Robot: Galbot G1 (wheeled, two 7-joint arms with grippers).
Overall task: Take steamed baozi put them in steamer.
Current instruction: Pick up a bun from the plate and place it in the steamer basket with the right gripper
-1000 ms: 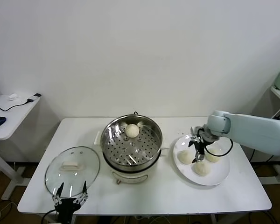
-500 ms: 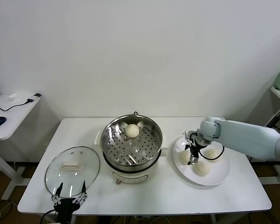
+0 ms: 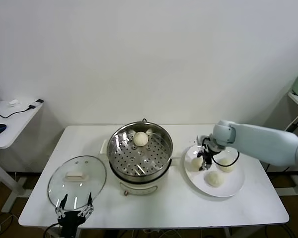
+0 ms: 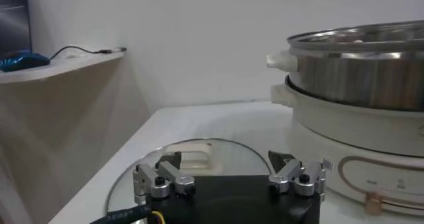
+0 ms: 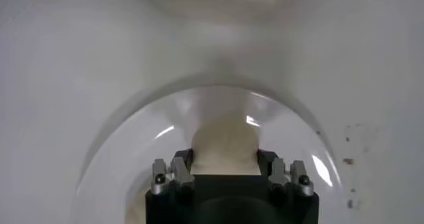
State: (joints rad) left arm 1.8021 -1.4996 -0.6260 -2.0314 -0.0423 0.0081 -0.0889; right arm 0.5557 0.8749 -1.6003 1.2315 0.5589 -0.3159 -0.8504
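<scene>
The steamer stands mid-table with one baozi in its perforated basket. Three more baozi lie on a white plate to its right. My right gripper reaches down onto the plate's left side. In the right wrist view the leftmost baozi fills the gap between the fingers, which press on both its sides. The other two baozi lie free beside it. My left gripper is parked open at the table's front left edge, over the lid.
The glass lid with a white handle lies flat on the table to the steamer's left, also seen under the left gripper as lid. A side desk with a mouse stands far left.
The right gripper shifted left across the plate onto the leftmost baozi, and its fingers closed in against it. The left arm stayed still.
</scene>
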